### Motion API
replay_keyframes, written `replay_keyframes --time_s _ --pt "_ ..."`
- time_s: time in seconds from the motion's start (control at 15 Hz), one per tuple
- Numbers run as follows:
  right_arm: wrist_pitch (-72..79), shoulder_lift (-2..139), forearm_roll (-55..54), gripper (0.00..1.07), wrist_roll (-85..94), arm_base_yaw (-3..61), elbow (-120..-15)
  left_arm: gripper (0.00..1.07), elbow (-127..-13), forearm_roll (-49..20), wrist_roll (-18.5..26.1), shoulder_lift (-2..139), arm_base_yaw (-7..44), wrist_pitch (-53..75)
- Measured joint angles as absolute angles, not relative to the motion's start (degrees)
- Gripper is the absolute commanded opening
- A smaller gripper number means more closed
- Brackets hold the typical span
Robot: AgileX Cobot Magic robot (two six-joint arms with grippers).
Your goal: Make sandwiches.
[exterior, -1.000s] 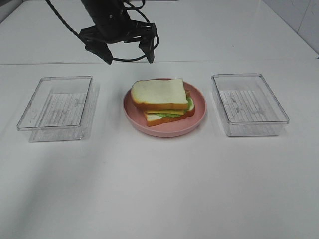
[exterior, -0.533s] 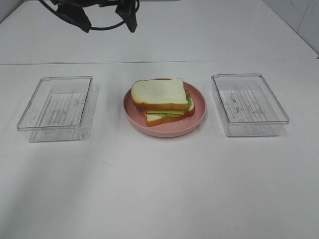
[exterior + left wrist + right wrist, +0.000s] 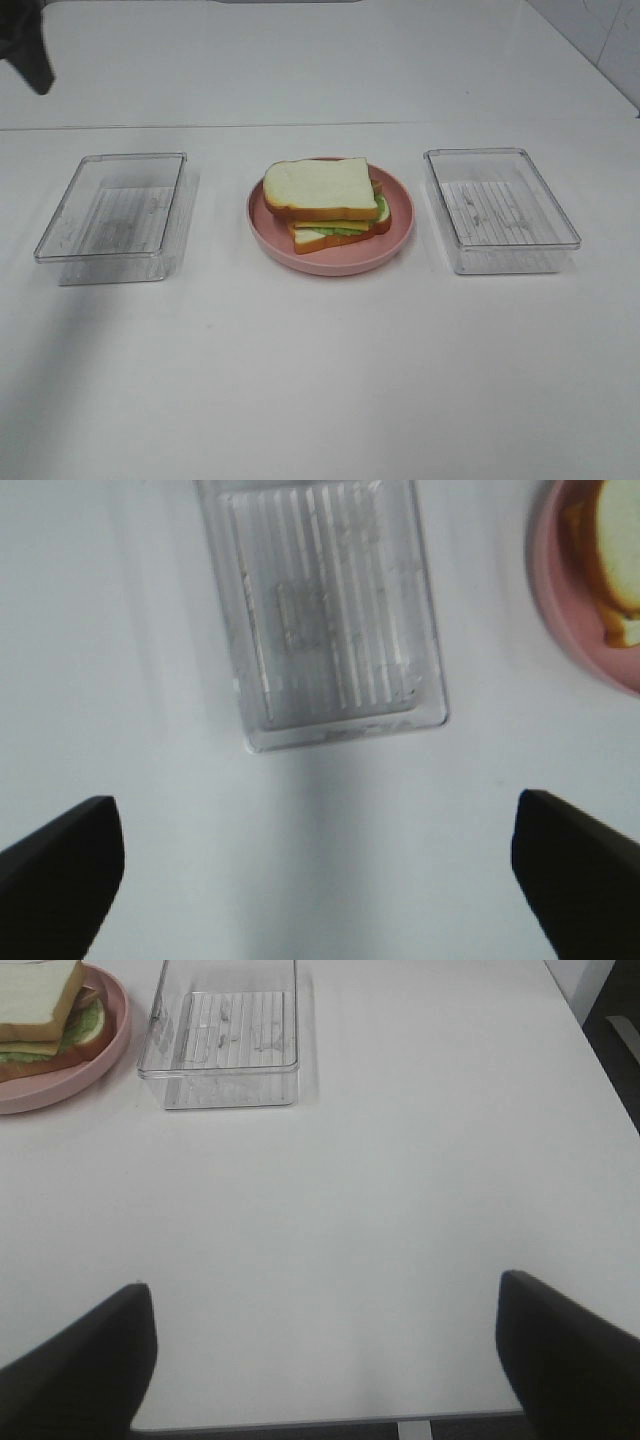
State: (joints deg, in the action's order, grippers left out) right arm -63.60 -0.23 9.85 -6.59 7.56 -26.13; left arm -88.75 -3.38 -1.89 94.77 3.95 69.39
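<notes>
no readable text, no labels, no brand marks, no numbers on anything in view

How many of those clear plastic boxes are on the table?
2. One clear box sits left of the pink plate, the other clear box to its right. Both look empty; none seems hidden.

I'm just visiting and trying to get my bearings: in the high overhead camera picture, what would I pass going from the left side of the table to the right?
Dark tip of the left claw at the far left corner → clear tray → pink plate carrying the sandwich → second clear tray.
</notes>
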Motion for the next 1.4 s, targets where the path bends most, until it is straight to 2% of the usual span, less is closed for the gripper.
replay_keyframes --time_s 0.07,0.13,0.27,0.53,0.6,0.8,0.93,1.13,1.2,1.4 --pt "-63.6 -0.23 9.85 0.9 -6.59 7.56 -26.13 1.02 -86.86 -3.38 -1.66 92.93 2.86 69.39" --pt "-63.6 -0.23 9.85 0.9 -6.59 7.56 -26.13 1.02 -79.93 -3.32 -0.92 86.12 -0.63 69.39" --pt "-63.6 -0.23 9.85 0.9 -6.59 7.56 -26.13 1.02 -71.45 -3.15 -0.46 75.46 -3.72 69.04" --pt "-63.6 -0.23 9.85 0.9 -6.59 7.56 -26.13 1.02 -58.38 -3.09 0.0 58.27 -4.07 64.63" --pt "-63.6 -0.23 9.85 0.9 -6.59 7.56 -26.13 1.02 -52.65 -3.21 0.0 48.53 -4.07 62.97" --pt "-63.6 -0.23 9.85 0.9 -6.59 7.56 -26.13 1.02 -47.56 -3.61 -0.29 39.13 -4.07 62.28" --pt "-63.6 -0.23 9.85 0.9 -6.59 7.56 -26.13 1.02 -41.42 -3.9 0.0 25.5 -4.07 61.99" --pt "-63.6 -0.23 9.85 0.9 -6.59 7.56 -26.13 1.02 -38.45 -3.95 0.0 16.96 -4.07 61.99" --pt "-63.6 -0.23 9.85 0.9 -6.59 7.56 -26.13 1.02 -35.81 -3.95 0.0 9.74 -4.07 61.99" --pt "-63.6 -0.23 9.85 0.9 -6.59 7.56 -26.13 1.02 -32.66 -3.9 0.0 3.61 -4.07 61.76"
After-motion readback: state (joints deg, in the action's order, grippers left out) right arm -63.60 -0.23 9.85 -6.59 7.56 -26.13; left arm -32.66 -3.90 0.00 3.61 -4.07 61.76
